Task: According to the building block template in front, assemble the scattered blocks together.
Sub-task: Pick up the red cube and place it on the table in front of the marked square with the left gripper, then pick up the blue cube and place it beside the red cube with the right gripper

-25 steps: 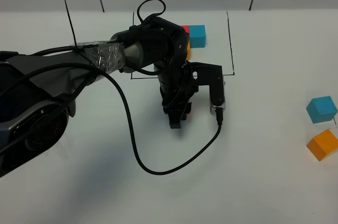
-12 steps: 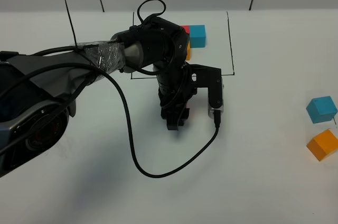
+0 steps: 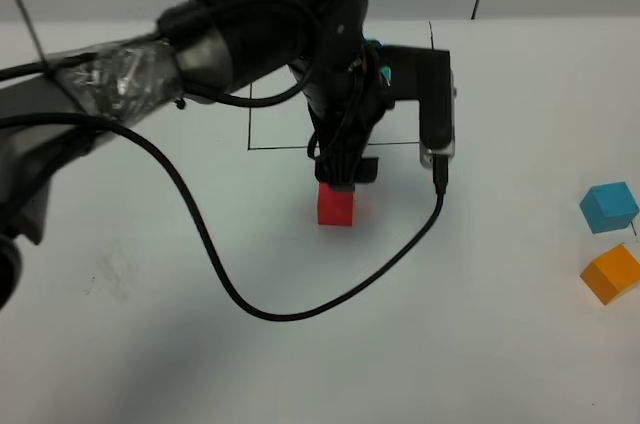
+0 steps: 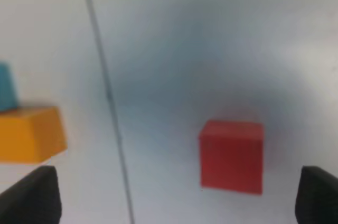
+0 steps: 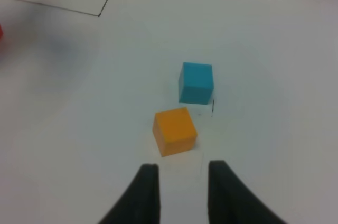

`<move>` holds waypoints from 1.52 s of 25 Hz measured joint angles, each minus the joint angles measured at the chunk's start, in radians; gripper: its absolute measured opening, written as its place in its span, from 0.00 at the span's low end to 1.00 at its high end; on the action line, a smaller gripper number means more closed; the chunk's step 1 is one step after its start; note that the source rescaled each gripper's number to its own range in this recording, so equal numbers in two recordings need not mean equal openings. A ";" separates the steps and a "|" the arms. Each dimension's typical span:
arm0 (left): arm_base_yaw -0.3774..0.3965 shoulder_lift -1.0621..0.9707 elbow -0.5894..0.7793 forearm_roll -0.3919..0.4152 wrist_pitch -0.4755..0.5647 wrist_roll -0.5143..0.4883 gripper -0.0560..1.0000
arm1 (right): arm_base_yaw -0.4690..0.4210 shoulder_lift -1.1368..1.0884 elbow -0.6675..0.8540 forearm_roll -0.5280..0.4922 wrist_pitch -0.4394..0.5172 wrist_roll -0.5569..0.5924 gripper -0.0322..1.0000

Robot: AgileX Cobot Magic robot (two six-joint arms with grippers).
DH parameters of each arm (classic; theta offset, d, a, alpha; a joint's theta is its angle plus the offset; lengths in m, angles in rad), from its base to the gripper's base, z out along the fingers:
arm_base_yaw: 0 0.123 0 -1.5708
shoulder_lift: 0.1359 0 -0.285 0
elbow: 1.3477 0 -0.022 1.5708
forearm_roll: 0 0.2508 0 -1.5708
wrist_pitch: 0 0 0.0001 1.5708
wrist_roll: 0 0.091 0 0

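The red cube (image 3: pixel 336 206) sits flat on the tabletop (image 3: pixel 500 344), just outside the black frame line (image 3: pixel 280 148) on the side nearer the camera, touching nothing. The blue cube (image 3: pixel 608 207) & orange cube (image 3: pixel 612 274) lie well apart from it, far over on the right arm's side. They're near each other but w/ a gap btwn them, and turned at different angles. None of the three is joined yet, so the task looks early.

The template (image 4: pixel 29 134): the left wrist view shows only its orange block and a sliver of blue inside the frame. In the exterior view it's mostly hidden behind the left arm (image 3: pixel 250 34).

The left gripper (image 3: pixel 341 176) hangs right above the red cube, jaws wide, holding nothing. The wrist view shows both fingertips (image 4: pixel 31 197) clear of the cube's sides, w/ the cube nearer one of them. Prob. reason for that spot: it's close to the template for easy comparison, w/ bare tabletop all round so the other two can be brought up against it.

The right gripper (image 5: pixel 182 195) points at the orange cube, well back from it and high up, jaws drawn in narrow & empty. Judgement: it's stationed there because the orange/blue pair lies on its side. It'd need to widen before any grab.
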 joint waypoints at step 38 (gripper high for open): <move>0.209 -1.354 0.435 0.323 0.288 -0.463 0.76 | 0.000 0.000 0.000 0.000 0.000 0.000 0.03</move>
